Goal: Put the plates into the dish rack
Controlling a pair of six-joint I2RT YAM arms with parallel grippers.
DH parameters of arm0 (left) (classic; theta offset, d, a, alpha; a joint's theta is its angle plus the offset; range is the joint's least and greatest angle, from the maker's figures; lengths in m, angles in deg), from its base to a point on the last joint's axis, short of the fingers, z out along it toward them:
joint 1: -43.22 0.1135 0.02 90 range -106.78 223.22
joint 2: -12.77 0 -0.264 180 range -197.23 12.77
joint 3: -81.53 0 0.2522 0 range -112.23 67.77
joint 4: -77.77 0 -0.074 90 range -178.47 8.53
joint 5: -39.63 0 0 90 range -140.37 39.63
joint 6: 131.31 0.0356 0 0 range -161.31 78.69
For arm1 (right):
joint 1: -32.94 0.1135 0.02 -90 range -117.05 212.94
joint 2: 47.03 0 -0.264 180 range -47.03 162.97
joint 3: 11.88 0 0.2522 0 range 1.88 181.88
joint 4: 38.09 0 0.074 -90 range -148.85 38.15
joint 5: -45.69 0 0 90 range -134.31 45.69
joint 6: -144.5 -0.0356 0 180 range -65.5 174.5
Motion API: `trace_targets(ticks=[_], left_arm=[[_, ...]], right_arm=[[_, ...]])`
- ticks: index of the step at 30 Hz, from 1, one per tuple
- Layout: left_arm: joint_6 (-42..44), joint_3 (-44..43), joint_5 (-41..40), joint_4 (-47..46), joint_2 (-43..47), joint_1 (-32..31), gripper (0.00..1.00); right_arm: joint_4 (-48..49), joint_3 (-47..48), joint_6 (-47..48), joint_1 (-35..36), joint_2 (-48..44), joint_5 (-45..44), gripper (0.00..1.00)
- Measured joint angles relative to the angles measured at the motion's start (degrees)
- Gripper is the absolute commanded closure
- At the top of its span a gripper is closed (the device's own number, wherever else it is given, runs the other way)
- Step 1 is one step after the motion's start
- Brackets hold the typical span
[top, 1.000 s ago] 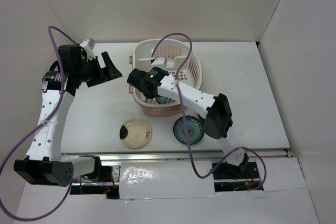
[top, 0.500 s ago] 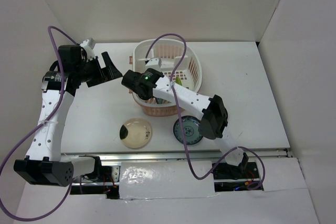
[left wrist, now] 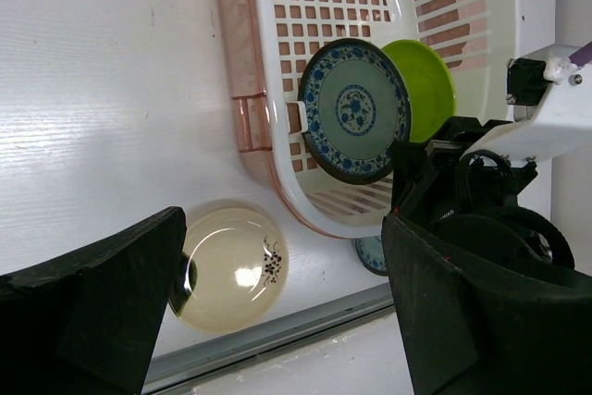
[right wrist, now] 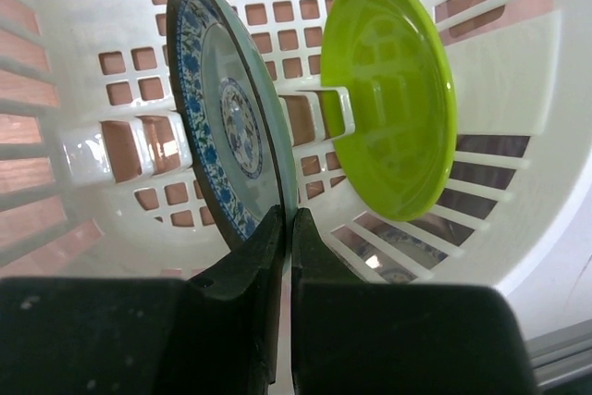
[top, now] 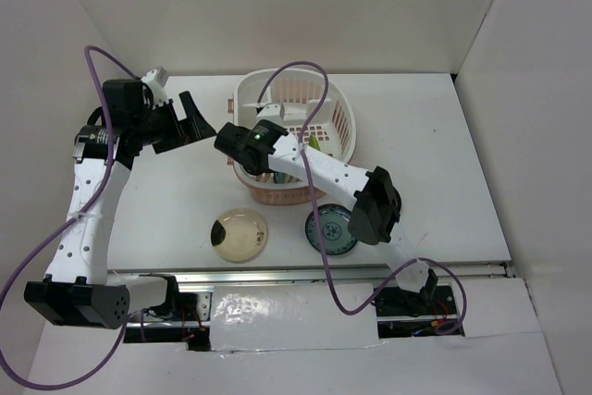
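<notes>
Right gripper (right wrist: 287, 219): I am pinching the rim of a blue plate (right wrist: 227, 117), which is standing on edge inside the rack (right wrist: 555, 90).
Left gripper (left wrist: 285, 228): I am holding it spread wide and empty, beside the rack.
Risk: on letting go, the blue plate may be toppling against the green plate (right wrist: 388, 99) just beside it; I am not seeing any slot propping it.
Waiting: a tan plate (top: 240, 233) and a second blue plate (top: 331, 230) are lying on the table (top: 444, 164).

Two teal-blue patterned plates (left wrist: 356, 110) (top: 331, 231), one lime-green plate (left wrist: 427, 90), one tan plate (left wrist: 231, 270), one dish rack (left wrist: 261, 25) and two grippers (top: 185, 125) (right wrist: 287, 228) are counted, four plates in all.
</notes>
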Motion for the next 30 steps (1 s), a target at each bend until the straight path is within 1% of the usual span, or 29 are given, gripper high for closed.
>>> trace_targets(ticks=[1, 3, 5, 8, 9, 10, 11, 12, 13, 15, 19, 20, 21, 23, 26, 30], left_arm=[[0.0, 0.0, 0.0, 0.0, 0.0, 0.0, 0.01], [0.0, 0.0, 0.0, 0.0, 0.0, 0.0, 0.01], [0.0, 0.0, 0.0, 0.0, 0.0, 0.0, 0.01], [0.1, 0.0, 0.0, 0.0, 0.0, 0.0, 0.01], [0.1, 0.0, 0.0, 0.0, 0.0, 0.0, 0.01], [0.1, 0.0, 0.0, 0.0, 0.0, 0.0, 0.01], [0.1, 0.0, 0.0, 0.0, 0.0, 0.0, 0.01], [0.2, 0.0, 0.0, 0.0, 0.0, 0.0, 0.01], [0.3, 0.0, 0.0, 0.0, 0.0, 0.0, 0.01], [0.9, 0.0, 0.0, -0.1, 0.0, 0.0, 0.01], [1.1, 0.0, -0.1, 0.0, 0.2, 0.0, 0.01], [1.1, 0.0, 0.0, 0.0, 0.2, 0.0, 0.01], [1.1, 0.0, 0.0, -0.1, 0.2, 0.0, 0.01], [1.1, 0.1, 0.0, -0.2, 0.2, 0.0, 0.01], [1.0, 0.2, 0.0, -0.2, 0.2, 0.0, 0.01], [0.9, 2.7, 0.0, -2.0, 0.0, 0.0, 0.01]], right_arm=[[0.2, -0.1, -0.1, -0.1, 0.0, 0.4, 0.92], [1.0, -0.2, -0.1, -0.3, 0.0, 1.4, 0.87], [2.0, -0.5, -0.1, -0.4, 0.0, 2.7, 0.87], [2.8, -0.9, 0.1, -0.5, 0.0, 4.2, 0.81], [3.1, -0.9, 0.1, -0.5, 0.0, 4.7, 0.73], [3.5, -0.9, 0.2, -0.5, 0.0, 5.4, 0.71], [3.9, -0.9, 0.3, -0.5, 0.1, 6.6, 0.59], [4.3, -1.0, 0.4, -0.5, 0.1, 7.6, 0.55], [4.5, -1.2, 0.5, -0.5, 0.2, 8.3, 0.53], [4.8, -1.2, 0.8, -0.5, 0.2, 9.4, 0.44], [4.8, -1.2, 1.2, -0.5, 0.2, 9.9, 0.41], [4.9, -1.2, 1.4, -0.5, 0.2, 9.9, 0.33], [4.9, -1.2, 2.1, -0.5, 0.2, 9.9, 0.31], [4.9, -0.7, 2.8, -0.5, 0.0, 9.9, 0.31], [4.9, 2.3, 4.0, -0.9, -0.3, 9.5, 0.31], [5.9, 3.7, 5.8, -1.6, -5.3, 9.0, 0.29]])
